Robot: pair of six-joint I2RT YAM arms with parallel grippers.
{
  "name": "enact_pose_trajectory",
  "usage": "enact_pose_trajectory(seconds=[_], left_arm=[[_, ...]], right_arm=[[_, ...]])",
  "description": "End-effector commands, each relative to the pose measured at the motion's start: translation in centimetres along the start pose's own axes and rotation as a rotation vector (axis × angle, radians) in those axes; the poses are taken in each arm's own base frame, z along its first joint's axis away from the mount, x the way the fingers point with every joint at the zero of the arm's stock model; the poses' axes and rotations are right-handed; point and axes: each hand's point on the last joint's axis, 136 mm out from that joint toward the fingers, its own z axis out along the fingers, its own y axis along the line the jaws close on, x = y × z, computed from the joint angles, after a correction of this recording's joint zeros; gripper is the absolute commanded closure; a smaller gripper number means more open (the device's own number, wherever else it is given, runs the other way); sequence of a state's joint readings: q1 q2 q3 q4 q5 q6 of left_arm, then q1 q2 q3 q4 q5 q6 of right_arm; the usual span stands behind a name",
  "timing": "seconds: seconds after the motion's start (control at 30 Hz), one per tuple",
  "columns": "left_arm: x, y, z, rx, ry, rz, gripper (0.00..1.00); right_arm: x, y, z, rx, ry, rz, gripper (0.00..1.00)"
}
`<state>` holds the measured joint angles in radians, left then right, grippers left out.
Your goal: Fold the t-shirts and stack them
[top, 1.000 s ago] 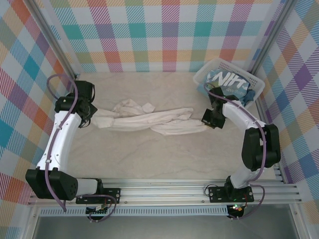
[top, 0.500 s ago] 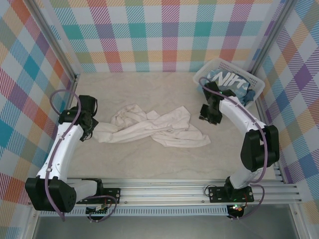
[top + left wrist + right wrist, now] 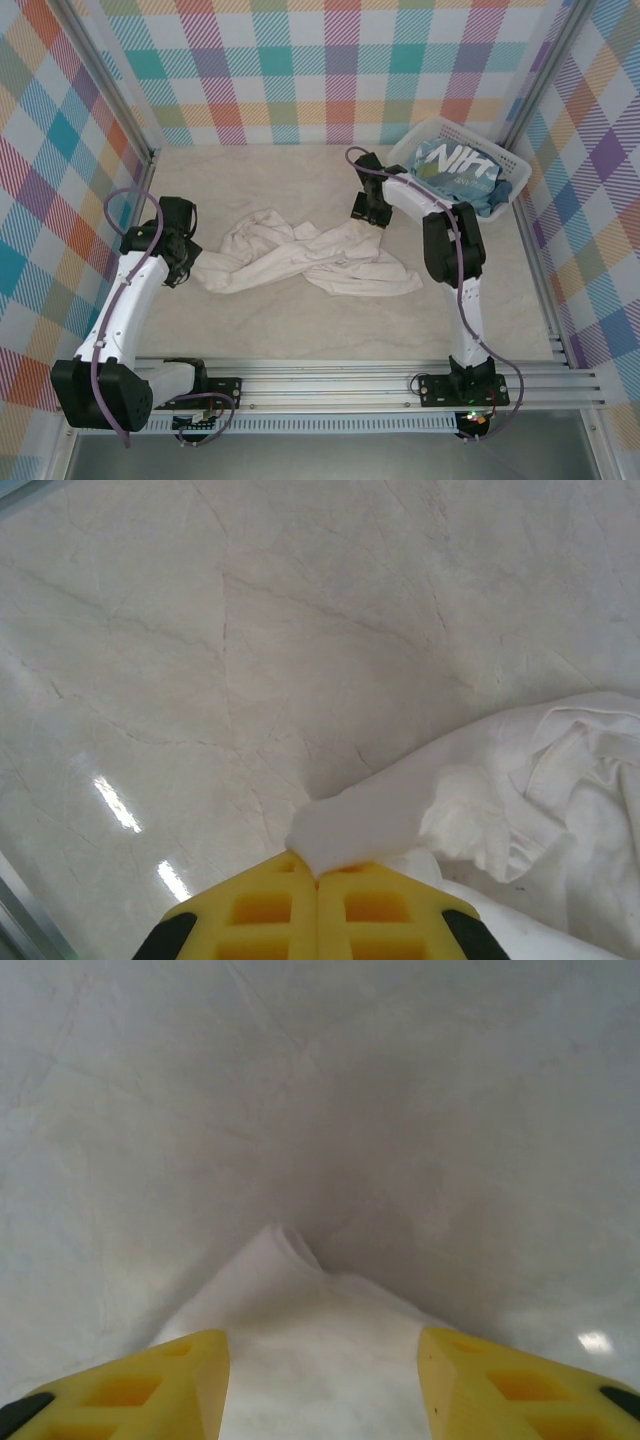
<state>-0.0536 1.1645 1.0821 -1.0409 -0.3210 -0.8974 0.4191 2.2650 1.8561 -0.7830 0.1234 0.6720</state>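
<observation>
The left gripper (image 3: 183, 258) (image 3: 317, 875) is pinching a corner of the crumpled cream-white cloth t-shirt (image 3: 310, 262) (image 3: 540, 790) (image 3: 300, 1295) between its 2 yellow fingers. They are pressing flat together, with a small tip of fabric poking out just ahead of them. From that grip the shirt is trailing away toward the right gripper (image 3: 368, 208) (image 3: 322, 1360), lying bunched and twisted on the pale marble-patterned table (image 3: 300, 330). The right gripper is hanging low over the shirt's opposite corner with its 2 fingers spread apart. A folded peak of the cloth is sitting between them and just ahead, and I can't tell whether they are touching it. Off to that gripper's outer side, the light blue t-shirt with big white lettering (image 3: 455, 170) is lying heaped in the white plastic slatted basket (image 3: 402, 153), well apart from the left gripper
</observation>
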Motion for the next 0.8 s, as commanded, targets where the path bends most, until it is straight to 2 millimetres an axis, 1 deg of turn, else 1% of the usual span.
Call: enact_pose_trajectory(seconds=[0.0, 0.1, 0.2, 0.27, 0.33, 0.37, 0.4, 0.43, 0.47, 0.5, 0.53, 0.6, 0.7, 0.77], left_arm=[[0.6, 0.1, 0.3, 0.009, 0.026, -0.008, 1.00], [0.6, 0.0, 0.4, 0.010, 0.029, -0.002, 1.00], [0.5, -0.3, 0.3, 0.016, 0.028, 0.001, 1.00], [0.3, -0.6, 0.2, 0.021, 0.029, 0.003, 1.00], [0.1, -0.8, 0.1, 0.026, 0.025, 0.004, 1.00], [0.0, -1.0, 0.0, 0.030, 0.026, 0.004, 1.00], [-0.1, -1.2, 0.0, 0.037, 0.024, 0.007, 1.00], [-0.2, -1.4, 0.0, 0.041, 0.024, 0.007, 1.00], [-0.3, -1.7, -0.1, 0.047, 0.024, 0.011, 1.00], [-0.4, -1.9, -0.1, 0.052, 0.023, 0.011, 1.00], [-0.7, -2.3, -0.3, 0.060, 0.018, 0.012, 1.00], [-1.6, -3.3, -1.1, 0.091, 0.000, 0.010, 1.00], [-4.0, -5.6, -3.3, 0.163, -0.052, -0.001, 1.00], [-6.1, -7.6, -5.5, 0.227, -0.096, -0.019, 1.00]], right_arm=[[-1.7, 0.8, -0.6, -0.009, -0.029, -0.032, 0.47], [-1.0, 0.6, 0.9, 0.010, 0.013, -0.021, 0.48], [-0.1, 0.3, 2.0, 0.030, 0.071, -0.007, 0.52], [0.5, 0.2, 2.2, 0.031, 0.094, -0.004, 0.61], [0.7, 0.1, 1.7, 0.026, 0.096, -0.005, 0.67], [0.7, 0.0, 1.3, 0.027, 0.089, -0.006, 0.72], [0.7, -0.2, 0.9, 0.028, 0.081, -0.008, 0.79], [0.5, -0.4, 0.3, 0.035, 0.064, -0.009, 0.92], [0.1, -0.5, -0.6, 0.038, 0.041, -0.010, 1.00], [-0.2, -0.5, -1.5, 0.033, 0.018, -0.012, 1.00], [-0.7, -0.2, -2.7, 0.014, -0.014, -0.016, 1.00], [-1.9, 0.5, -5.6, -0.030, -0.084, -0.022, 1.00], [-4.0, 1.9, -11.3, -0.114, -0.202, -0.046, 1.00], [-5.4, 2.8, -15.8, -0.173, -0.292, -0.068, 1.00]])
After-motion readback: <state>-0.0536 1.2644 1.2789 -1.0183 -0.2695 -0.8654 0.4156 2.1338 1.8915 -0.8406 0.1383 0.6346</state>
